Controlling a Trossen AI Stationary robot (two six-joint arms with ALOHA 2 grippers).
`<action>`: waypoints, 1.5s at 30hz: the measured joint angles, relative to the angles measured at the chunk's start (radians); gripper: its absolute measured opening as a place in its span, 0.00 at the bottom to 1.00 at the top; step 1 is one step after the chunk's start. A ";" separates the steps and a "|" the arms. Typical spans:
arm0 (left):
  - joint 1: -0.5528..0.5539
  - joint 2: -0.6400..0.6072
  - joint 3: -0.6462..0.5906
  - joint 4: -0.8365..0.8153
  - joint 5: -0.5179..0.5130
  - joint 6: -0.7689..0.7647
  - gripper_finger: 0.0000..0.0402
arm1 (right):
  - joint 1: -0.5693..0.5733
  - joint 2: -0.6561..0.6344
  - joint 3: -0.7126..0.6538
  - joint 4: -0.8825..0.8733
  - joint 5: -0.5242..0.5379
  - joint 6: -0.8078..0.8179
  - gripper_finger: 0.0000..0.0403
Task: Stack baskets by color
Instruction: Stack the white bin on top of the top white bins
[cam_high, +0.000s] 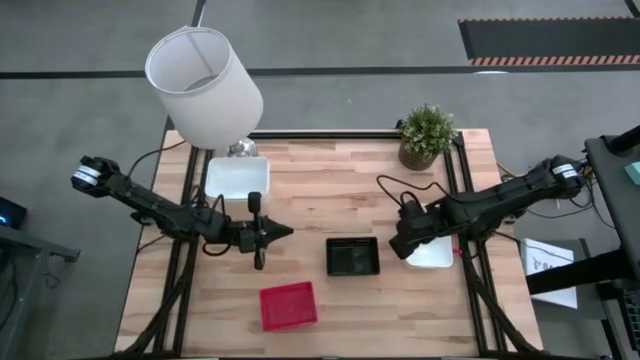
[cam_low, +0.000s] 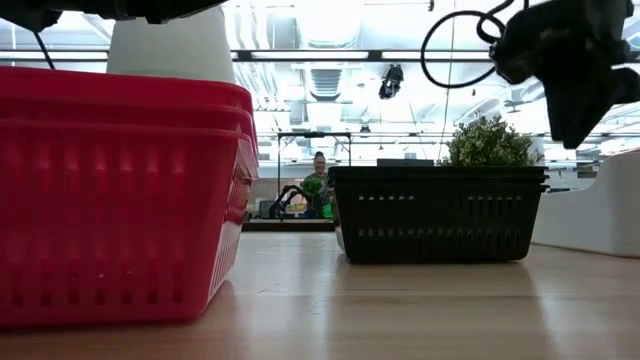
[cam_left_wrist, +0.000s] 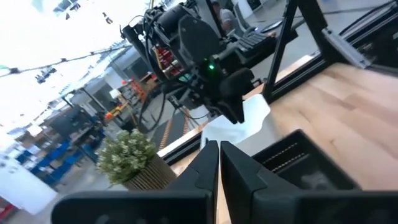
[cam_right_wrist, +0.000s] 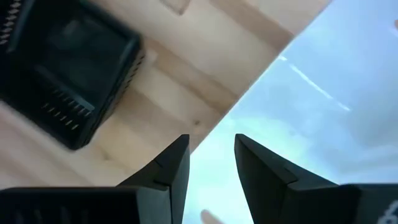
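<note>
A stack of red baskets (cam_high: 288, 305) stands near the table's front edge, its nested rims showing in the low view (cam_low: 120, 190). A black basket (cam_high: 352, 256) rests at the table's middle. One white basket (cam_high: 237, 178) sits at the far left under the lampshade, another (cam_high: 435, 254) at the right. My right gripper (cam_right_wrist: 211, 149) hangs open above this right white basket's (cam_right_wrist: 311, 112) edge nearest the black basket (cam_right_wrist: 62, 68), pointing down and clear of it. My left gripper (cam_high: 285, 232) is shut, held level in the air left of the black basket.
A white lampshade (cam_high: 205, 85) overhangs the table's far left corner. A potted plant (cam_high: 427, 135) stands at the far right. Bare wood lies between the red and black baskets and along the near right of the table (cam_high: 420, 310).
</note>
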 joint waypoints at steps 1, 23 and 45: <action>0.001 0.000 0.000 0.003 -0.004 0.015 0.00 | -0.002 0.009 -0.001 -0.003 0.011 0.004 0.30; 0.007 -0.006 0.019 0.021 -0.159 0.138 0.00 | -0.108 0.368 -0.003 0.027 0.032 0.058 0.25; 0.004 -0.006 0.002 0.020 -0.157 0.126 0.00 | -0.107 0.383 0.222 -0.224 0.150 -0.029 0.02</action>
